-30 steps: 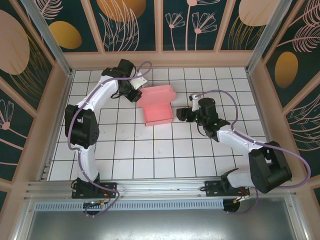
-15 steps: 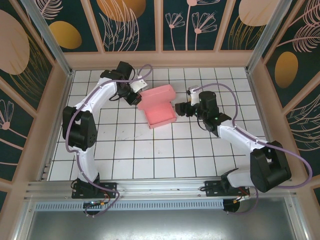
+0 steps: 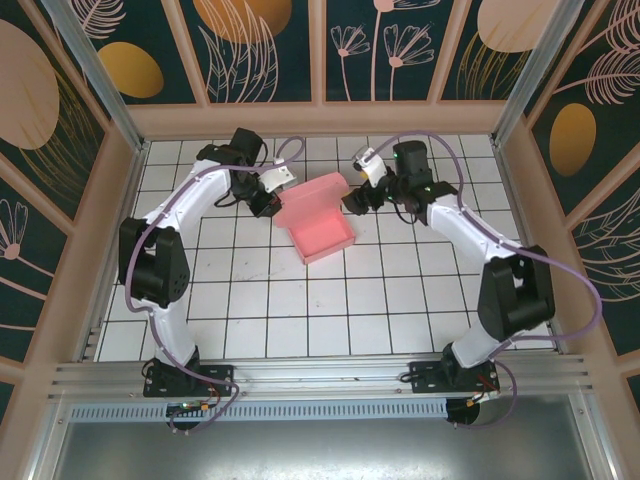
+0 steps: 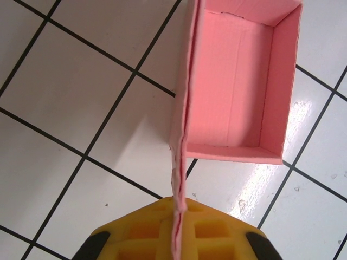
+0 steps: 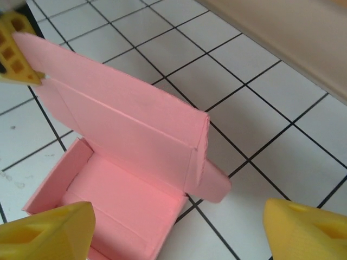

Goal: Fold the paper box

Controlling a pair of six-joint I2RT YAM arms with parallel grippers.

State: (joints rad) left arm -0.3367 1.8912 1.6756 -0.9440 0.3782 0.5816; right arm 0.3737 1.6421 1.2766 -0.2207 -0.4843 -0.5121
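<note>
The paper box (image 3: 318, 218) is a salmon-pink open tray on the white tiles, with its lid flap standing up along the far-left side. My left gripper (image 3: 272, 200) is shut on the edge of that flap, the yellow fingers (image 4: 162, 227) pinching the thin card (image 4: 184, 135). The tray's inside (image 4: 236, 81) lies beyond them. My right gripper (image 3: 356, 200) hovers open at the box's far-right corner. Its yellow fingertips (image 5: 46, 233) stand wide apart over the tray and the tiles, touching nothing. The upright flap (image 5: 119, 108) has a rounded side tab (image 5: 214, 184) sticking out.
A wooden wall (image 3: 320, 118) closes the far side of the tiled floor (image 3: 300, 310), with side walls left and right. The right arm's cable (image 3: 440, 145) loops near the back. Open tiles lie toward the near edge.
My right gripper has swung from the box's right side up toward its far-right corner and opened slightly wider. The box has turned a little and shifted. The left gripper stayed shut on the flap.
</note>
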